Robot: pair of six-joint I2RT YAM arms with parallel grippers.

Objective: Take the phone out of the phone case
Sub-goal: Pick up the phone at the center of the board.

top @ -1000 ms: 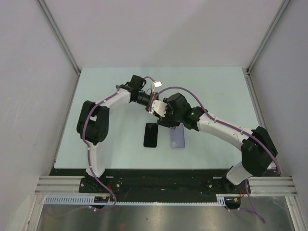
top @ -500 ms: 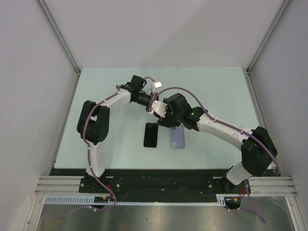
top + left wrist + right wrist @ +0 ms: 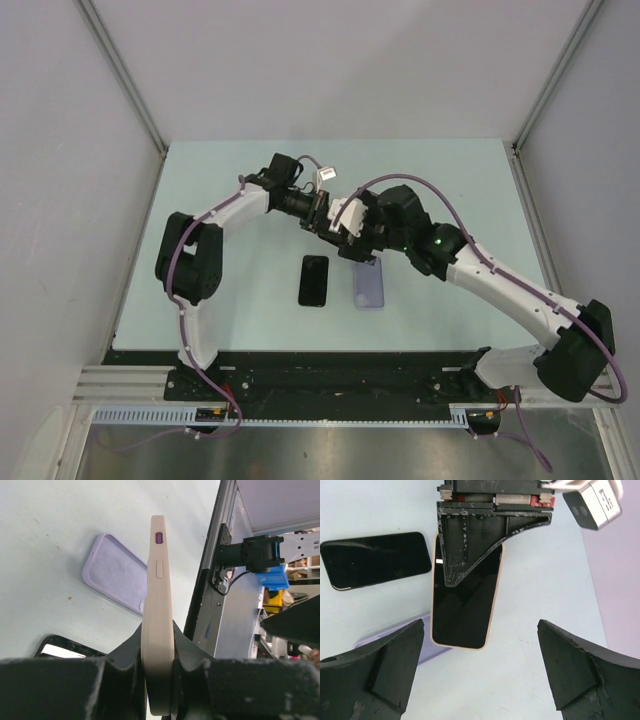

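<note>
My left gripper (image 3: 159,635) is shut on a phone in a cream case (image 3: 159,580), held edge-on above the table. In the right wrist view this cased phone (image 3: 462,615) shows its black screen, with the left gripper's fingers (image 3: 470,545) clamped on its upper half. My right gripper (image 3: 480,672) is open and empty, its jaws spread wide on either side just below the phone, not touching it. In the top view the left gripper (image 3: 322,210) and right gripper (image 3: 352,228) meet over the table's middle.
A bare black phone (image 3: 314,281) and an empty lilac case (image 3: 369,285) lie side by side on the pale green table (image 3: 460,190), just below the grippers. Grey walls close in the sides and back. A metal rail (image 3: 350,385) runs along the near edge.
My right arm has swung its elbow out to the right and its gripper has shifted slightly back and right. The left arm still holds the cased phone in place.
</note>
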